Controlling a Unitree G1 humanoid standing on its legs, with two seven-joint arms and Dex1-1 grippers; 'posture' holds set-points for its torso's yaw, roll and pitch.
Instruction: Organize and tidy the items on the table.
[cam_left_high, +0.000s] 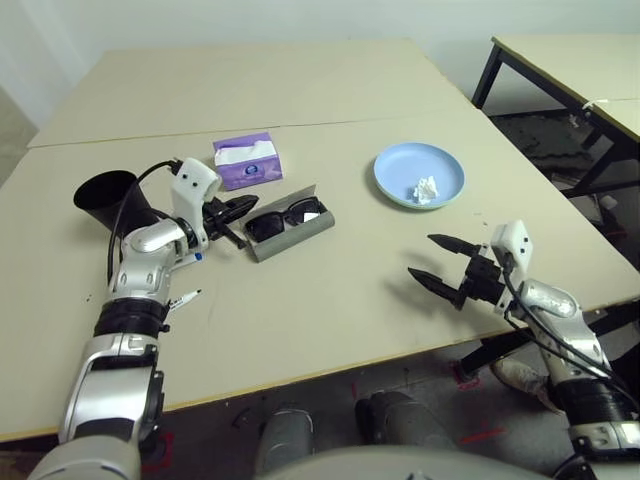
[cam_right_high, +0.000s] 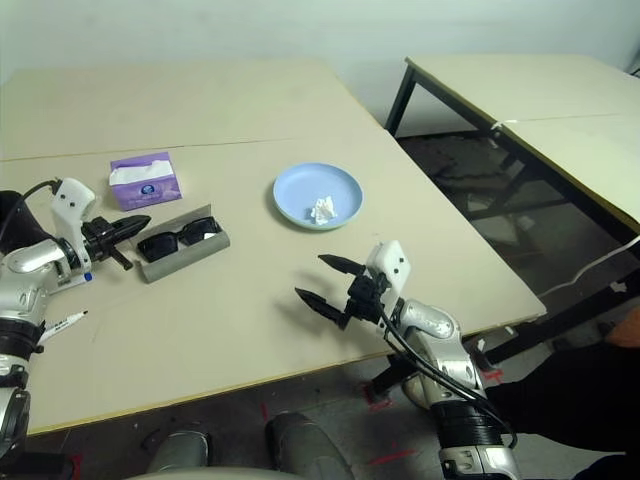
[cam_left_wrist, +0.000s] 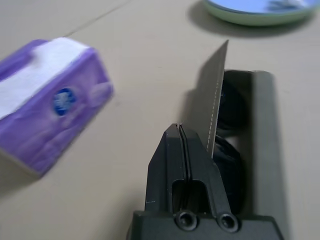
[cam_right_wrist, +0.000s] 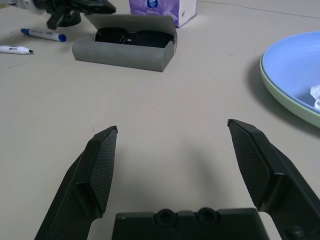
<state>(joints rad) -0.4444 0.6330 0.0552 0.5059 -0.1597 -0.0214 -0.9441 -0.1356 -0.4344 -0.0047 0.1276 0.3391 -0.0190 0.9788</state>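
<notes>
My left gripper (cam_left_high: 240, 205) is shut and empty, its tip right at the left end of the open grey-green glasses case (cam_left_high: 297, 238), beside the raised lid (cam_left_wrist: 212, 100). Black sunglasses (cam_left_high: 285, 215) lie inside the case. The purple tissue box (cam_left_high: 247, 160) sits just behind it, and the black cup (cam_left_high: 105, 198) stands upright behind my left forearm. Two white marker pens, one blue-capped (cam_right_wrist: 42, 34) and one black-capped (cam_left_high: 183, 299), lie by that arm. A crumpled tissue (cam_left_high: 427, 190) rests on the light blue plate (cam_left_high: 400, 165), which is stacked on a pale green one (cam_right_wrist: 287, 102). My right gripper (cam_left_high: 432, 260) hovers open over bare table (cam_left_high: 300, 310).
A seam (cam_left_high: 330, 123) runs across the tabletop behind the tissue box. A smaller beige table (cam_left_high: 580, 60) with black legs stands at the right, with a gap of floor between. The table's front edge (cam_left_high: 330, 368) lies close under my right forearm.
</notes>
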